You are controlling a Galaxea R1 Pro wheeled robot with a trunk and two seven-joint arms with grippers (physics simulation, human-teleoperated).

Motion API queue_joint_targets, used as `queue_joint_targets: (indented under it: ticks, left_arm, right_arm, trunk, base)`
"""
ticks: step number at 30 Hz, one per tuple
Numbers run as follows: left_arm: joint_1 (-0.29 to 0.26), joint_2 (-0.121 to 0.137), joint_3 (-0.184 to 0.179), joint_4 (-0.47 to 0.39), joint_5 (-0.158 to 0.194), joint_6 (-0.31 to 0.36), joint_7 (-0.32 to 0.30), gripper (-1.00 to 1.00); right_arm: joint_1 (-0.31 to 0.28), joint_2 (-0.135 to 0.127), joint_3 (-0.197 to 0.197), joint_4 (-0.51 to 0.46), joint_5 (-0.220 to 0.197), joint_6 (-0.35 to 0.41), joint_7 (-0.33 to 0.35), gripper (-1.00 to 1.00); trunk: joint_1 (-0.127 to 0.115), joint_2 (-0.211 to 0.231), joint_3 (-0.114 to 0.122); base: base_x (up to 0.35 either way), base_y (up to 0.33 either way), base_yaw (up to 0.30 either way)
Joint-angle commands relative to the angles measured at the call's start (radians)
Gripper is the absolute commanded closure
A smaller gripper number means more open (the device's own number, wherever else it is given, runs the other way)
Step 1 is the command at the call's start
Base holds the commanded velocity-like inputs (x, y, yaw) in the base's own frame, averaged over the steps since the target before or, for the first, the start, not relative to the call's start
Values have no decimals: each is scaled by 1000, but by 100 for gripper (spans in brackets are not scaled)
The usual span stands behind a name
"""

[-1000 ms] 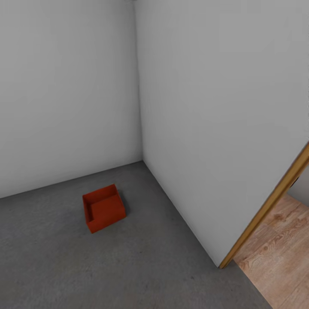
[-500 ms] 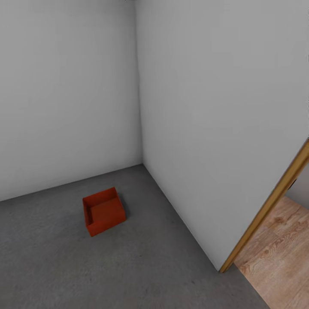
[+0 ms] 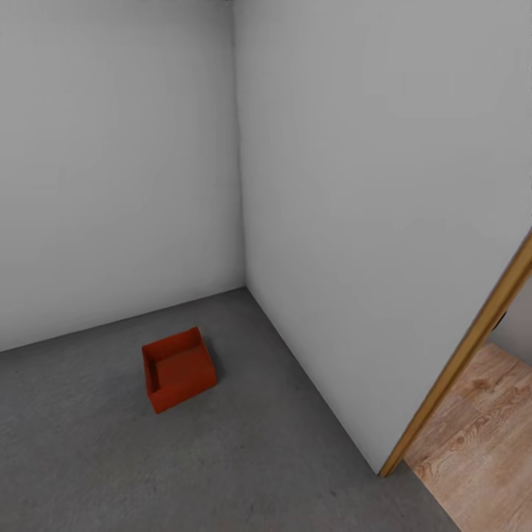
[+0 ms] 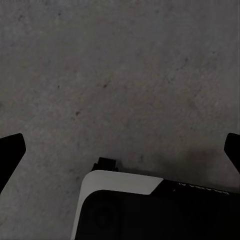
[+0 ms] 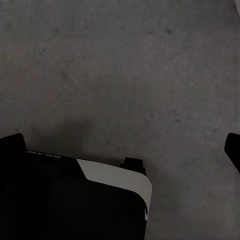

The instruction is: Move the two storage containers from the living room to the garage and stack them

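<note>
An orange-red rectangular lidless storage container (image 3: 179, 368) is seen resting on the dark grey rough concrete floor (image 3: 244, 458) near the corner of two plain pale grey walls (image 3: 369, 192), while the left gripper (image 4: 120, 150) and right gripper (image 5: 125, 150) are held spread wide, grasping nothing, above bare concrete.

Two plain pale grey walls (image 3: 118, 162) meet in a corner of the garage, their faces bare and evenly lit with only a soft darkening along the seam where they join. Below them spreads the floor (image 3: 244, 458), a dark grey rough concrete with faint mottling and small specks, which the wrist views show close up as the same pitted grey surface. At the right edge the nearer wall ends at a slanted wooden door frame (image 3: 473, 347), and beyond it lies a light wood plank floor (image 3: 480, 451) with visible grain.
</note>
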Motion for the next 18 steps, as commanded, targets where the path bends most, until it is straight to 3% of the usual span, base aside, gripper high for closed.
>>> queue_joint_targets:
  ticks: [1, 18]
  left_arm:
    - [0, -1, 2, 0, 9, -3, 0, -100]
    - [0, -1, 2, 0, 9, -3, 0, -100]
  right_arm:
    - [-1, -1, 5, 1, 1, -3, 1, -100]
    - [-1, -1, 4, 1, 2, -4, 1, -100]
  trunk:
    - [0, -1, 0]
    - [0, -1, 17]
  base:
    - [0, 0, 0]
    - [0, 0, 0]
